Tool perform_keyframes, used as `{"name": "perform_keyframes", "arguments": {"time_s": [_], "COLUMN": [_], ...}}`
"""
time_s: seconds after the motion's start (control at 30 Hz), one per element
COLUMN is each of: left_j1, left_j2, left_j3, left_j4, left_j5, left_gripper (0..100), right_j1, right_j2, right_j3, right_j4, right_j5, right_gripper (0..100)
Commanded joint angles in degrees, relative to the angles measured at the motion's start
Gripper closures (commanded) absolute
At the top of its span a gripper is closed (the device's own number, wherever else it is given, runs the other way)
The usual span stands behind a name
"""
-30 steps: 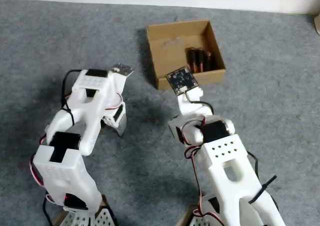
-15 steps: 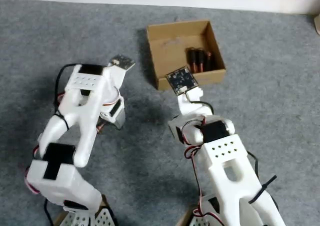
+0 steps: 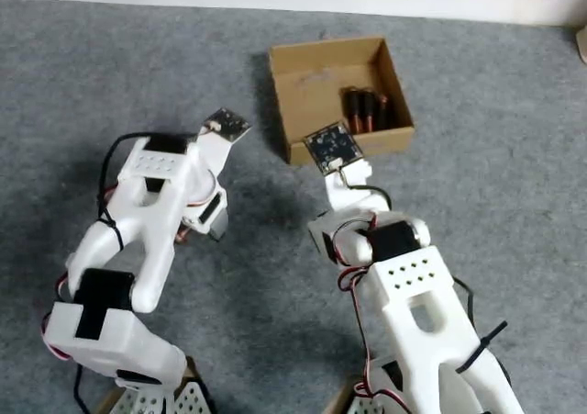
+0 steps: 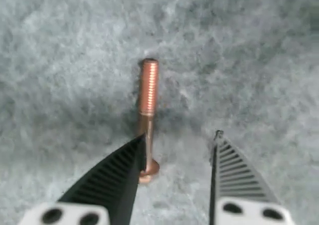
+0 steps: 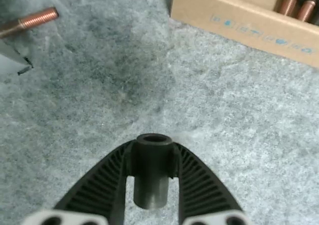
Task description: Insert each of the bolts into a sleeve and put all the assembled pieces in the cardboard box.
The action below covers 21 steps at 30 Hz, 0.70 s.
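High view: the cardboard box [image 3: 298,102] sits at the far side of the grey desk [image 3: 495,175]. The assembled pieces [image 3: 367,109] are crowded into one corner of it, and much of the box floor is bare. The left arm [image 3: 151,203] stands apart from the box. The right arm [image 3: 404,285] ends just short of its near wall, so a careless lift could clip that wall.

Left wrist view: the left tool [image 4: 179,135] is spread open over a copper bolt [image 4: 148,93] lying flat on the desk. The bolt is beside one finger [image 4: 117,177], not centred, so closing now could roll or kick it away.

Right wrist view: the right tool [image 5: 153,147] clenches a black sleeve [image 5: 152,177] upright, bore up. The bore looks narrow, and a tilted bolt would likely jam. Open desk lies between the tools.
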Motion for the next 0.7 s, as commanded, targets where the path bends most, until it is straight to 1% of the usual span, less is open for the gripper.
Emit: {"name": "perform_keyframes", "arguments": {"time_s": [0.0, 0.13, 0.3, 0.53, 0.6, 0.67], "left_j1": [-1.8, -3.1, -3.2, -3.1, -3.1, -2.9], "left_j2": [-2.7, -2.7, -2.7, -2.7, -2.7, -2.7], "left_j3": [1.1, 2.8, 4.8, 10.9, 12.3, 12.5], "left_j4": [-3.8, -6.2, -6.1, -6.1, -6.1, -6.1], "left_j5": [-3.8, -4.8, -4.7, -4.6, -4.6, -4.7], "left_gripper": [78, 78, 79, 80, 86, 99], "right_j1": [-0.7, -0.7, -0.7, -0.7, -0.7, -0.7], "right_j2": [-1.4, -1.4, -1.4, -1.4, -1.4, -1.4], "right_j3": [-0.1, -0.1, -0.1, -0.1, -0.1, -0.1], "right_j4": [-1.9, -1.9, -1.9, -1.9, -1.9, -1.9], "right_j5": [0.7, 0.7, 0.7, 0.7, 0.7, 0.7], "right_gripper": [99.3, 99.3, 99.3, 99.3, 99.3, 99.3]}}
